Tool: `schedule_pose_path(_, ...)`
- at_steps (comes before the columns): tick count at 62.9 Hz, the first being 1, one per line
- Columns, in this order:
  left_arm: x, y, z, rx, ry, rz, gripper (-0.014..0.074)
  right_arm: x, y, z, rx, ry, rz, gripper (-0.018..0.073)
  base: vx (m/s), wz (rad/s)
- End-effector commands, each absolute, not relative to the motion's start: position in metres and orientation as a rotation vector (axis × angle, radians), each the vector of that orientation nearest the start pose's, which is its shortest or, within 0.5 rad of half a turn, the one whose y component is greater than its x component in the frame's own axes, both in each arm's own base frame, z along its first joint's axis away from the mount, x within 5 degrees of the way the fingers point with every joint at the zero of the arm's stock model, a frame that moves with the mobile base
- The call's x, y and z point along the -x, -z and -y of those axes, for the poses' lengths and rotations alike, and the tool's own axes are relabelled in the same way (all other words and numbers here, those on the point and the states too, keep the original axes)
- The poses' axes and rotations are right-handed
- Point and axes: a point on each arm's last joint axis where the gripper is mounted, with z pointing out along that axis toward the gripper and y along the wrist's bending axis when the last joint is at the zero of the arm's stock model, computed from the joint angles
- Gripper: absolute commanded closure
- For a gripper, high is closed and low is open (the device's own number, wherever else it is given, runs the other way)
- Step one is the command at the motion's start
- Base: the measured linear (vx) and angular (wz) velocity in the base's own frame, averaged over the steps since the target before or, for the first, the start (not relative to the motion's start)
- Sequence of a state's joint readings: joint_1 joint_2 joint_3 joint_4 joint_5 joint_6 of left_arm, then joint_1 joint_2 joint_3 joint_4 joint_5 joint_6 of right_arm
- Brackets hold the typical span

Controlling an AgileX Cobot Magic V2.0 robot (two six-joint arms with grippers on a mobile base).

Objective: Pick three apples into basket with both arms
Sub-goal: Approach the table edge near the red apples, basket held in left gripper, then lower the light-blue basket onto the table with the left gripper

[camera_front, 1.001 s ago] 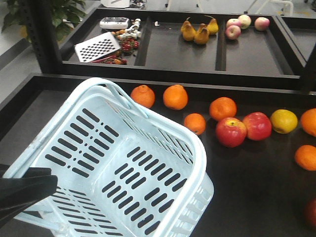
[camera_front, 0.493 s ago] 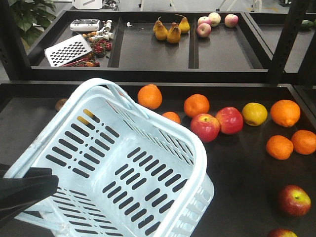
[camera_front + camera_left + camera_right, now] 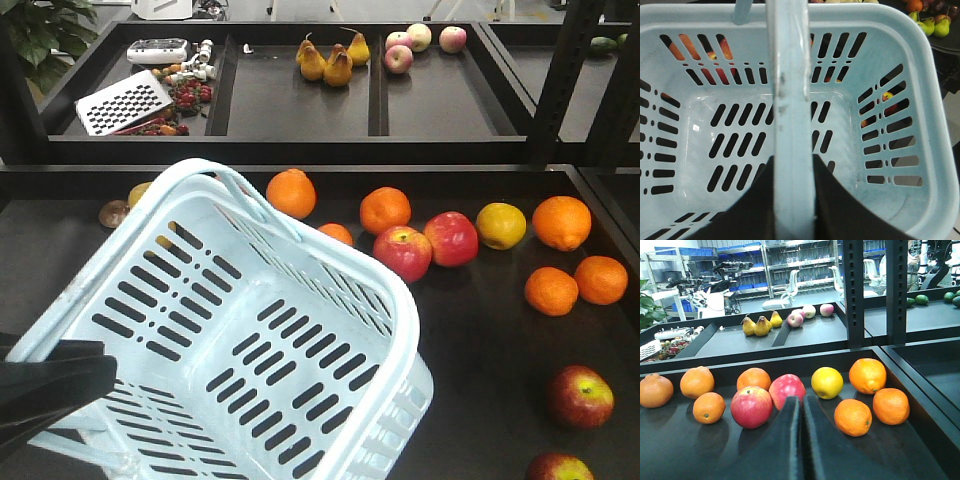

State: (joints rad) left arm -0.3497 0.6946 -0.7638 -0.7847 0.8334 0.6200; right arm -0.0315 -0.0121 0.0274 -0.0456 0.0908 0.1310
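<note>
Clamping the loop handle (image 3: 790,75) of the pale blue basket (image 3: 408,335), the left jaws hold it tilted over the dark surface (image 3: 480,350); the right jaws are pressed together, empty.

Basket (image 3: 240,340) blocks left, centre. Tray floor (image 3: 490,340) right of it partly bare, with scattered fruit. Oranges (image 3: 551,291) line far strip; apples (image 3: 580,396) sit near right corner.

Your front view looks steeply down from above. The basket (image 3: 225,345) fills its lower left, and the table (image 3: 480,340) runs beyond it. Your left wrist view sits very close and stares into that same basket (image 3: 840,135) along its handle (image 3: 792,125). Your right wrist view sits low and level across the table (image 3: 700,450). It shares the yellow fruit (image 3: 827,382) (image 3: 500,225) with the front view.
</note>
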Motion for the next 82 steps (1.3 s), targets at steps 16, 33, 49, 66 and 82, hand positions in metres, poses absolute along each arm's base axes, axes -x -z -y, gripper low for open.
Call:
schedule_pose_path(16,-0.097,-0.373,0.087,-0.641,0.814,-1.869,0.0603,-0.056,-0.200,0.002,-0.083,-0.025,-1.510,0.0564,0.00,0.00)
schedule_pose_path(33,-0.097,-0.373,0.087,-0.641,0.814,-1.869,0.0603,-0.056,-0.200,0.002,-0.083,-0.025,-1.510,0.0564,0.00,0.00)
schedule_pose_path(49,-0.097,-0.373,0.087,-0.641,0.814,-1.869,0.0603,-0.056,-0.200,0.002,-0.083,-0.025,-1.510,0.0564,0.00,0.00)
schedule_pose_path(66,-0.097,-0.373,0.087,-0.640,0.815,-1.868,0.0603,-0.056,-0.200,0.002,-0.083,-0.025,-1.510,0.0564,0.00,0.00)
schedule_pose_path(82,-0.109,-0.368,0.090,-0.710,0.754,-1.865,0.0603,-0.056,-0.200,0.002,-0.083,-0.025,-1.510,0.0564,0.00,0.00)
